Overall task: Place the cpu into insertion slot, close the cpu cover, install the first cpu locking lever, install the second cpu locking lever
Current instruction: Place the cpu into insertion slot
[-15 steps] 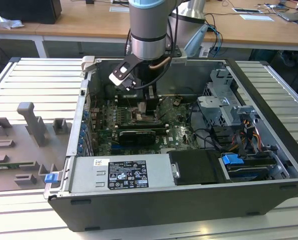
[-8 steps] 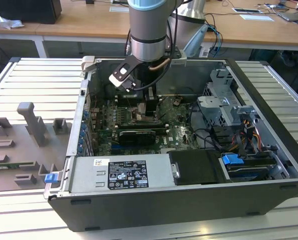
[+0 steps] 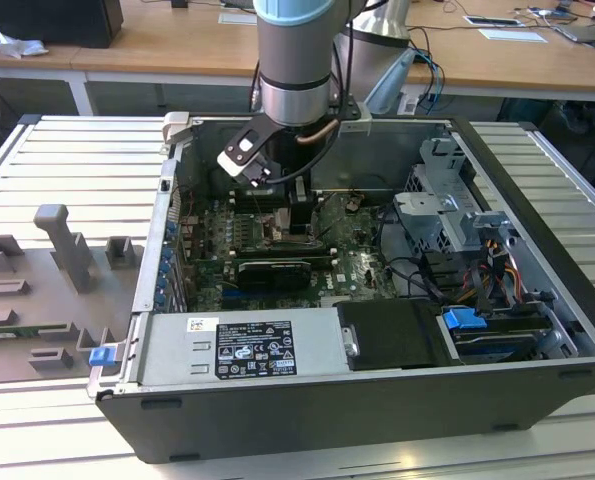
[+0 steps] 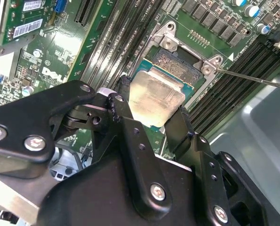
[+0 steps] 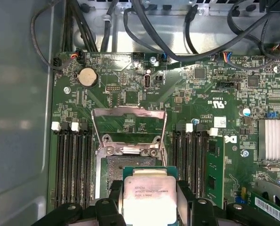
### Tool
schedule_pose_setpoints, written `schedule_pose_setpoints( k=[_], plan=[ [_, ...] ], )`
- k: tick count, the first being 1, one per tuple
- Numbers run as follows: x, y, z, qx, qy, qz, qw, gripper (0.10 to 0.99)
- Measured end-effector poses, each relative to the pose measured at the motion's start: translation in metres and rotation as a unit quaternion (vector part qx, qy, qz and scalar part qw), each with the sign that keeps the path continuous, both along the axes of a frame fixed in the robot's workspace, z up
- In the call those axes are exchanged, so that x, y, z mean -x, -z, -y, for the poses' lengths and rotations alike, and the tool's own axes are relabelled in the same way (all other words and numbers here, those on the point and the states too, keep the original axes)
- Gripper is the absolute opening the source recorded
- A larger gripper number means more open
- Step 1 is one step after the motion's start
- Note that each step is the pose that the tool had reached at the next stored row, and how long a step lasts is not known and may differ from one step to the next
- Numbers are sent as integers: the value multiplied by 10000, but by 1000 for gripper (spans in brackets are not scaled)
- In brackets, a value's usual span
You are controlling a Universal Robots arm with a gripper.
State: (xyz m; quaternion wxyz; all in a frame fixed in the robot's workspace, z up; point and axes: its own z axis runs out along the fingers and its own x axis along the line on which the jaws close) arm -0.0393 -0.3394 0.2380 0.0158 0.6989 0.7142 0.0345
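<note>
In the exterior view, the grey and pale-blue robot arm (image 3: 295, 60) enters at the top centre of the frame and stands inside an open black computer case (image 3: 327, 420). Its black gripper (image 3: 299, 232) is low over the green motherboard (image 3: 362, 268), a little left of the frame's middle. A grey metal power supply box (image 3: 237, 348) with a white label lies across the lower centre. A grey moulded parts tray (image 3: 47, 290) sits on the table at the exterior view's left.

In the second wrist view, the gripper (image 4: 151, 107) is clamped on the cpu (image 4: 156, 96), a small flat square chip with a pale silvery face. One black finger (image 4: 177, 125) presses on each of two opposite edges. The chip hangs tilted just over the insertion slot (image 4: 177, 63), a square socket with a dark pin field. I cannot tell whether they touch. A thin steel rod (image 4: 252, 78) juts out from the socket's corner.

In the first wrist view, the cpu (image 5: 149, 193) sits between the gripper (image 5: 149, 203) fingers (image 5: 184, 195), overlapping the near edge of the insertion slot (image 5: 114, 172). The cpu cover (image 5: 129, 112), a thin silvery metal frame with a window, stands swung open on the socket's far side. Black memory slots (image 5: 71, 160) flank the socket, and a round silver coin battery (image 5: 87, 76) lies beyond the cover.
</note>
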Motion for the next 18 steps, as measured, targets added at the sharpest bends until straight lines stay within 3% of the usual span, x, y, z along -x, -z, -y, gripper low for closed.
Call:
schedule_pose_setpoints(
  k=[4, 12, 15, 18],
  plan=[
    [2, 41, -18, -2, -1, 1, 10000, 541],
    [23, 216, -93, 5, 70, 1, 10000, 541],
    [56, 255, -98, 5, 70, 1, 10000, 541],
    [55, 277, -143, 5, 72, -1, 10000, 541]
  ],
)
